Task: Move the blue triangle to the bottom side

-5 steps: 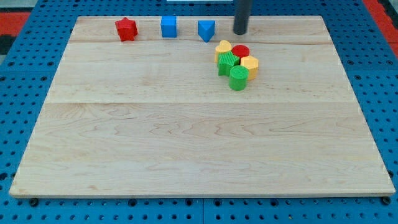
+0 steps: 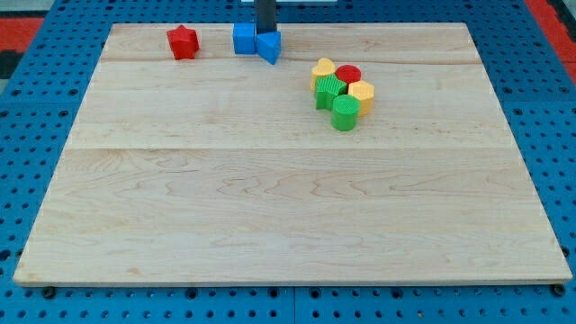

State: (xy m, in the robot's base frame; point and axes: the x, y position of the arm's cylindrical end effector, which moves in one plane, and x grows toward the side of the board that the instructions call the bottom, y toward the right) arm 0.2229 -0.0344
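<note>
The blue triangle (image 2: 269, 47) lies near the board's top edge, touching the right side of a blue cube (image 2: 244, 39). My tip (image 2: 265, 31) comes down from the view's top and stands right behind the triangle, at its top edge, touching or nearly touching it. The wooden board (image 2: 288, 207) stretches far below the triangle toward the view's bottom.
A red star (image 2: 183, 41) sits left of the blue cube. To the right and lower is a tight cluster: a yellow heart (image 2: 322, 68), a red cylinder (image 2: 348, 75), a yellow hexagon (image 2: 361, 94), a green block (image 2: 328, 91) and a green cylinder (image 2: 345, 112).
My tip has moved left from right of the triangle to just behind it. The blue triangle has shifted left and now sits against the blue cube.
</note>
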